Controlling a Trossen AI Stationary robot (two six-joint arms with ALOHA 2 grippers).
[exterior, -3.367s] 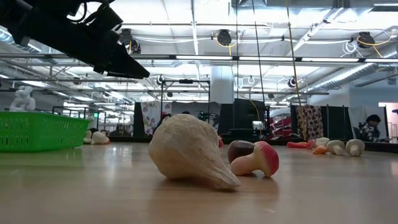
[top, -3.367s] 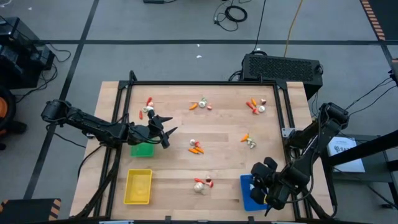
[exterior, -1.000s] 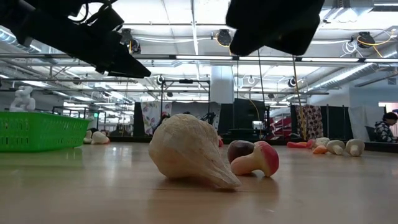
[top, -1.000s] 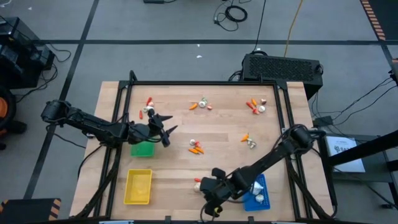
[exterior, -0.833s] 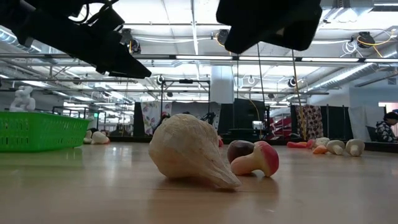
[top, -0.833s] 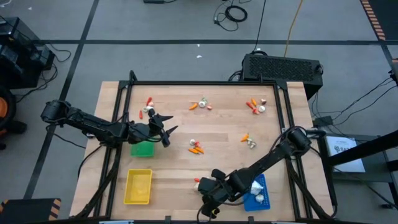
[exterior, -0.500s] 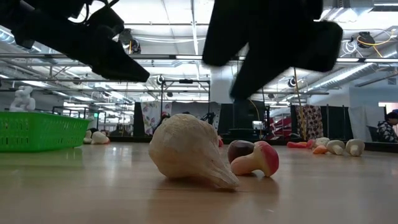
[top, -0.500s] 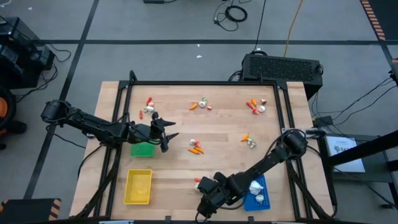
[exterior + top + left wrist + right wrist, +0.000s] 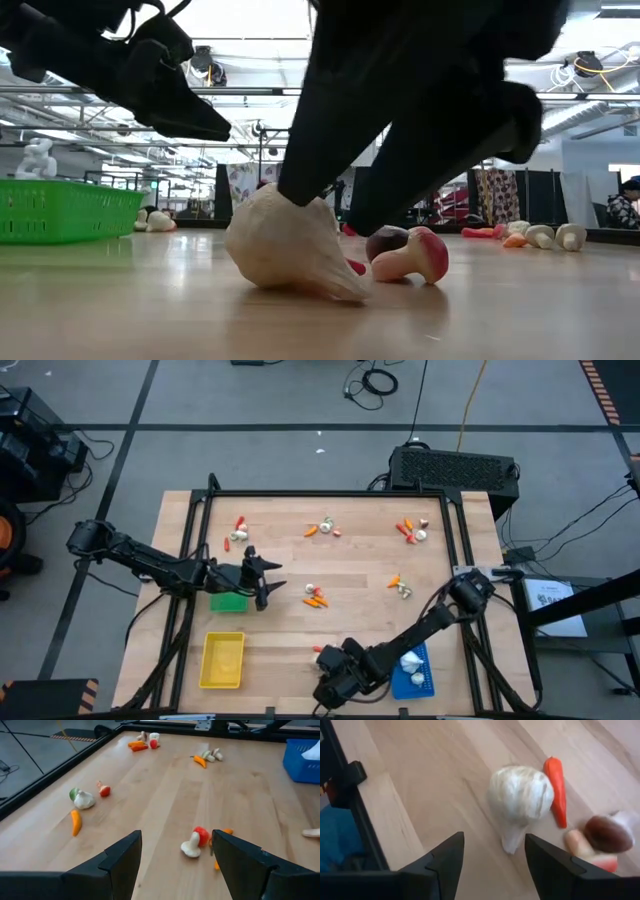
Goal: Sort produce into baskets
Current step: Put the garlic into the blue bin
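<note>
- Wooden bench, from above: the right gripper hangs low over the near edge, between the yellow basket and the blue basket. It hides the garlic bulb it is after, so I cannot judge its aim from here. The left gripper waits beside the green basket with its fingers spread. If that arm swung toward the middle cluster, it could scatter the orange peppers.
- At bench height: the right gripper's dark fingers stand apart, and one looks to be touching the top of the garlic bulb. The bulb is rounded and tapered, so a push from one side could roll it away or tip it against the mushroom just beside it. The left gripper hovers above, clear of the wood.
- Left wrist view: its own open fingers frame a red-capped mushroom near the bench's middle. Nothing is gripped, and other pieces lie right beside the mushroom.
- Right wrist view: the fingers stand wide, with the garlic bulb ahead of them, not yet between them. A red chili pepper lies touching the bulb, and a brown-capped mushroom sits near. Closing now would likely miss. Closing farther forward could pinch the pepper too and carry two kinds into one basket.
</note>
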